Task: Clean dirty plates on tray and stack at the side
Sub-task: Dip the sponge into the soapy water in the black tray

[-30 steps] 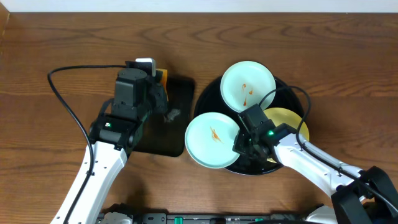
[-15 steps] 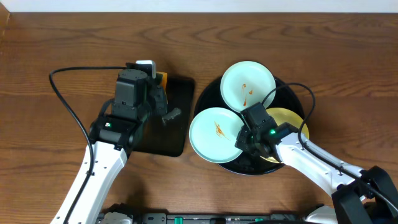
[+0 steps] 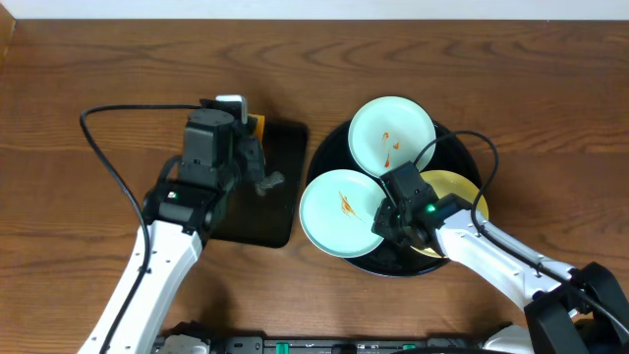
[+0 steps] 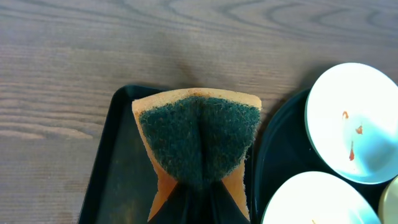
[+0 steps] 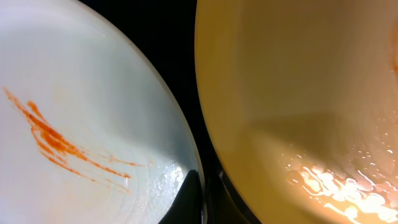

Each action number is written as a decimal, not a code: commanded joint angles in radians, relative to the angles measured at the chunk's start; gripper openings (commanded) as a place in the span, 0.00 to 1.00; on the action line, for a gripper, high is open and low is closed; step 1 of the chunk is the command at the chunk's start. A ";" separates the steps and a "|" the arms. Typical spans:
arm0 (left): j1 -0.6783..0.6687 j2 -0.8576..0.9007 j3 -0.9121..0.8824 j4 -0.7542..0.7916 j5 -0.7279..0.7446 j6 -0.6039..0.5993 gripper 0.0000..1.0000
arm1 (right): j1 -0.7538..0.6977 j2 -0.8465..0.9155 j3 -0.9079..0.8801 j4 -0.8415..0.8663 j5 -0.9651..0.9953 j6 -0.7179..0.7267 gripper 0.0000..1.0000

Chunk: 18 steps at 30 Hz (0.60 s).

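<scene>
The round tray carries all three dirty plates. The far mint plate sits at the tray's back edge, its rim reaching past the tray's rim. It shows a few small orange marks near its middle. The near mint plate lies at the tray's front left and hangs partly over the tray's rim above the table. A long orange sauce smear crosses it. The yellow plate rests on the right side of the tray, partly hidden under the right arm. A thin strip of black tray shows between it and the near mint plate.

The right gripper is low over the middle of the tray, at the right-hand rim of the near mint plate. Its jaws are drawn close together across that rim, with one finger lying on the plate's upper face.

To the left of the round tray, just beside it, lies the rectangular tray. The left gripper hangs above this smaller tray, well apart from the plates. Its jaws are pinched tight on a sponge, which creases down the middle where they squeeze it. The sponge's dark green scouring face is turned toward the wrist camera, and its orange body shows around the edges.
</scene>
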 commanded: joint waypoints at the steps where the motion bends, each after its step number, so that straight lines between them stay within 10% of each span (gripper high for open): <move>1: -0.002 0.060 0.015 -0.009 -0.002 -0.021 0.08 | -0.004 0.006 -0.005 -0.002 0.024 -0.005 0.01; 18: -0.003 0.366 0.014 -0.039 0.210 -0.203 0.08 | -0.004 0.006 -0.005 -0.005 0.024 -0.005 0.01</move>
